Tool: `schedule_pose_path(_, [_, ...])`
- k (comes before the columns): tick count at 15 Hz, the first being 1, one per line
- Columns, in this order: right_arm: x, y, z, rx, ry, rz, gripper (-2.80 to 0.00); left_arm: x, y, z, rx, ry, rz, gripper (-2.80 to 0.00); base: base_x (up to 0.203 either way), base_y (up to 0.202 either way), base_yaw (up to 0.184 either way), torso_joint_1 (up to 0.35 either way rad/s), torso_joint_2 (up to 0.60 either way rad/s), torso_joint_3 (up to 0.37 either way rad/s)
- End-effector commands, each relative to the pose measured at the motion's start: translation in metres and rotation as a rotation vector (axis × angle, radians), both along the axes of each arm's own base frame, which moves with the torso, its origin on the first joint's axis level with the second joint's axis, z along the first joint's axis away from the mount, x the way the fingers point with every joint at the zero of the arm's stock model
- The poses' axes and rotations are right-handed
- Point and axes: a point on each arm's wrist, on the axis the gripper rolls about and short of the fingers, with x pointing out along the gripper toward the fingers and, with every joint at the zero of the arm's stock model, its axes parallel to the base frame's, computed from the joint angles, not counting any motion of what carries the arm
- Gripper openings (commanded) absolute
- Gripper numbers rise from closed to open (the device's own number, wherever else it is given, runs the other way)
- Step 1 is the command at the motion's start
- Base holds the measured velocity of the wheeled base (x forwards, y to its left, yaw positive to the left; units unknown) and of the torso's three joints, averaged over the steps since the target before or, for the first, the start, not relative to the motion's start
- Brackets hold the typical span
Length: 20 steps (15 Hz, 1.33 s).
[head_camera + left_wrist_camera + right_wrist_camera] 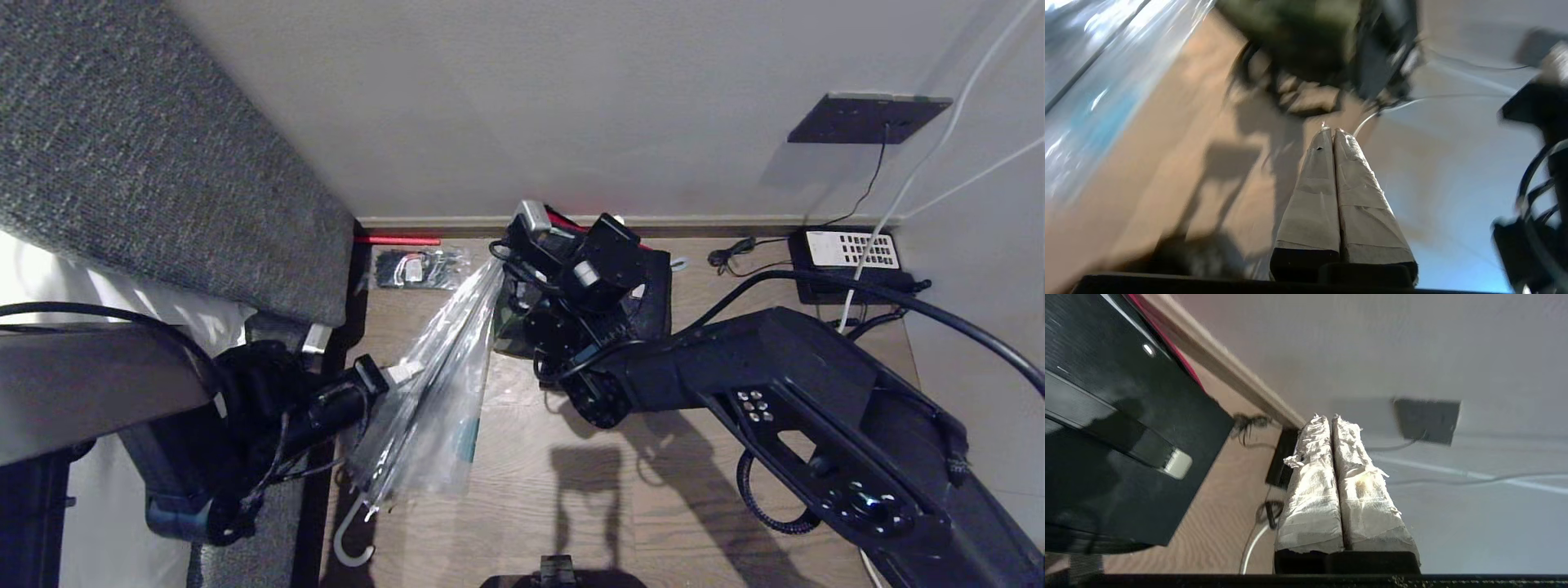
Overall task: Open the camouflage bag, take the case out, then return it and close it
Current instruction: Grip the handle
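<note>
Camouflage bag (510, 327) on floor (522, 490), right of umbrella (433, 384).

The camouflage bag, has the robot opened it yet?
Can't tell: the boxy green-camouflage bag with black sides sits on the wooden floor by the wall, mostly hidden behind the right arm. No case shows outside it. The right gripper and left gripper are both shut and empty, near the bag. Taking out, returning and closing look left.

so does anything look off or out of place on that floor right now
Yes: a clear plastic-wrapped umbrella lies slanted across the floor, its hook handle at the near end and its tip against the camouflage bag. The tape on the right gripper is frayed. Both it and the left gripper are shut and empty.
</note>
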Motion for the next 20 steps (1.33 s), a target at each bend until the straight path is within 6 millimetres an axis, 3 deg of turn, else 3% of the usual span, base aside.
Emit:
schedule_pose_path(1, [0.0, 0.001, -0.002, -0.002, 0.005, -0.007, -2.8, -0.037, 0.007, 0.024, 0.02, -0.025, 0.019, -2.8, 0.0, 0.0, 0.0, 0.0, 0.0, 0.0])
schedule_pose_path(4, [-0.001, -0.002, 0.001, 0.023, 0.028, -0.054, -2.8, -0.104, 0.018, 0.073, 0.048, -0.172, 0.074, -2.8, 0.0, 0.0, 0.0, 0.0, 0.0, 0.0])
schedule_pose_path(7, [-0.004, -0.005, 0.014, 0.034, 0.015, -0.055, -2.8, -0.162, 0.026, 0.107, 0.049, -0.349, 0.112, -2.8, 0.0, 0.0, 0.0, 0.0, 0.0, 0.0])
schedule_pose_path(11, [-0.006, -0.006, 0.019, 0.03, 0.013, -0.057, -2.8, -0.246, 0.034, 0.137, 0.069, -0.619, 0.082, -2.8, 0.0, 0.0, 0.0, 0.0, 0.0, 0.0])
schedule_pose_path(13, [-0.005, -0.005, 0.023, 0.041, 0.002, -0.059, -2.8, -0.294, 0.038, 0.133, 0.078, -0.712, 0.047, -2.8, 0.0, 0.0, 0.0, 0.0, 0.0, 0.0])
schedule_pose_path(15, [-0.004, -0.005, 0.025, 0.028, 0.005, -0.07, -2.8, -0.325, 0.041, 0.113, 0.14, -0.722, 0.086, -2.8, 0.0, 0.0, 0.0, 0.0, 0.0, 0.0])
schedule_pose_path(17, [-0.004, -0.004, 0.023, 0.028, 0.003, -0.068, -2.8, -0.335, 0.043, 0.077, 0.383, -0.672, 0.198, -2.8, 0.0, 0.0, 0.0, 0.0, 0.0, 0.0])
schedule_pose_path(19, [-0.003, -0.004, 0.021, 0.019, 0.01, -0.07, -2.8, -0.338, 0.048, 0.05, 0.747, -0.565, 0.392, -2.8, 0.0, 0.0, 0.0, 0.0, 0.0, 0.0])
schedule_pose_path(20, [-0.003, -0.004, 0.021, 0.018, 0.01, -0.069, -2.8, -0.343, 0.05, 0.042, 0.837, -0.497, 0.469, -2.8, 0.0, 0.0, 0.0, 0.0, 0.0, 0.0])
